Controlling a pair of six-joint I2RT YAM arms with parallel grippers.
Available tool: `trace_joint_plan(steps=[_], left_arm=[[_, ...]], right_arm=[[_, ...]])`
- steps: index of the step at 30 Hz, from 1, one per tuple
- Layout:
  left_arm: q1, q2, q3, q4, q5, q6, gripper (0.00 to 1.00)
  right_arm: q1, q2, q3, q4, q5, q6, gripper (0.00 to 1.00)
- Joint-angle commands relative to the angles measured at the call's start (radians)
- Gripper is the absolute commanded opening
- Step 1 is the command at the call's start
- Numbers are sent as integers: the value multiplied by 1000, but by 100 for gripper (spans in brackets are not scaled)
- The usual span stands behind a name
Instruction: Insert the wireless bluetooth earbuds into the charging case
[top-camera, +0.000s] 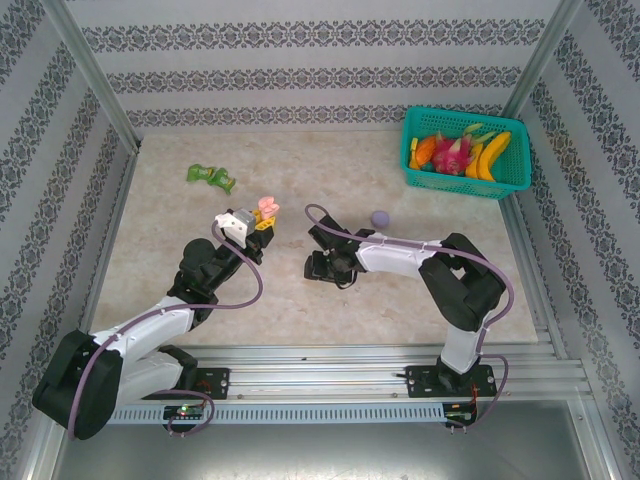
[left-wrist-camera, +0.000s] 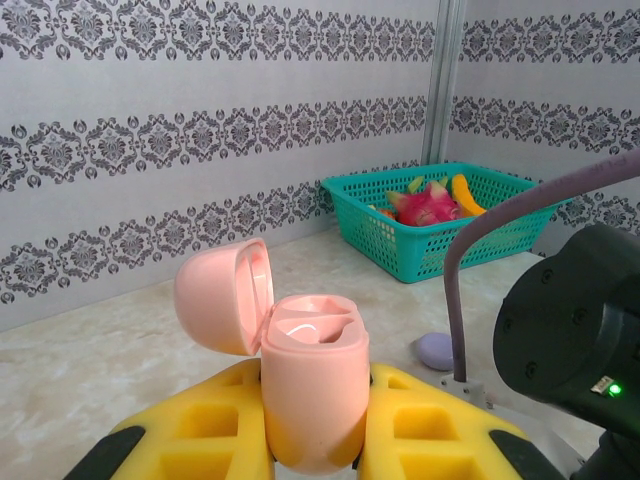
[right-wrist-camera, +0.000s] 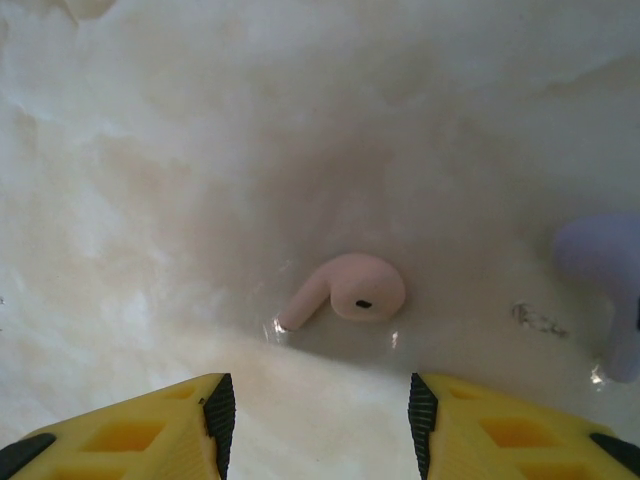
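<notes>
Bright, even, diffuse light with no hard shadows; in the right wrist view the pink earbud (right-wrist-camera: 345, 290) is fairly sharp, small glare glints just below it, a soft dim patch around it, the lilac earbud (right-wrist-camera: 598, 262) to its right blurred.

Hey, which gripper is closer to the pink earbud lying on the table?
Right. The right gripper hangs open just over the pink earbud, which lies on the table ahead of its fingertips. The left gripper is off to the side, shut on the open pink case.
</notes>
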Motion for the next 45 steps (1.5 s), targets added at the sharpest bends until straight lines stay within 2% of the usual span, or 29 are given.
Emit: trace_joint_plan(steps=[1,22,26,35,45], left_arm=[[16,-17,-10,62,1,-17,0],[17,-27,-12,57,4,-33,0],[17,-31,-12,57,4,-34,0],[17,-24,-3,55,8,-32,0],[17,-17,13,43,11,-31,0]], right_arm=[[8,7,1,15,10,18,51],[-50,151,236,-55,66,-83,50],[-48,126,237,-80,97,-135,49],[-29,128,285,-178,135,-359,49],[2,199,339,-234,144,-403,48]])
